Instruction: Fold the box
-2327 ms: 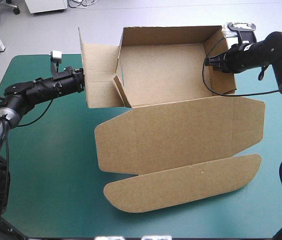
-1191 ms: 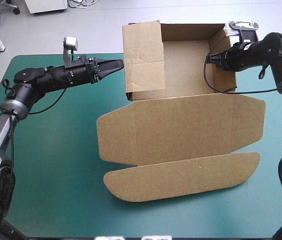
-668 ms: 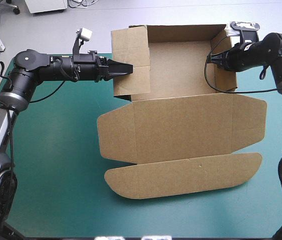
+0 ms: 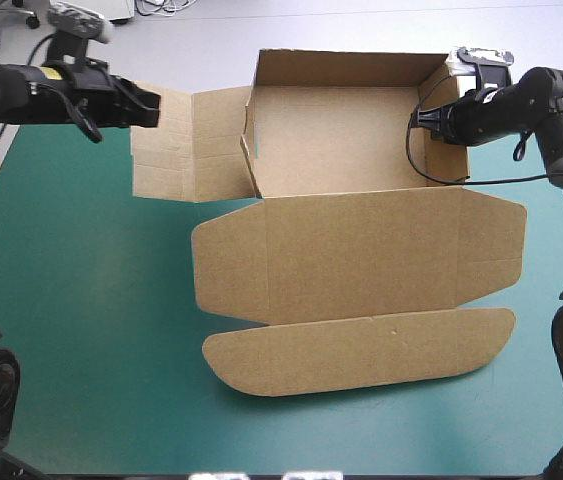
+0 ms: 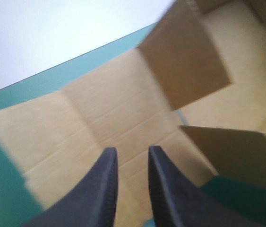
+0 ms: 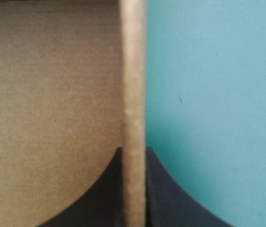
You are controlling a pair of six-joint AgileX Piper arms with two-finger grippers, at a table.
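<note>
The brown box point(image 4: 361, 250) is sitting far-middle on the teal-green counter point(image 4: 81, 330), its lid point(image 4: 361, 355) lying flat. The right hand point(image 4: 426, 118) is pinching the raised right wall point(image 6: 133, 94). The left hand point(image 4: 151, 104), narrowly parted and empty, is hovering by the splayed left flap point(image 4: 186, 145). The board looks light and stiff, bending only at its creases, so a flap's free edge looks like the best place to grip it.

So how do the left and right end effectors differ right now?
The right end effector is shut on the box, at its right wall; the left end effector holds nothing, fingers slightly parted. The right grips a raised wall; the left hovers over the opened-out left flap. Both have black fingers.
</note>
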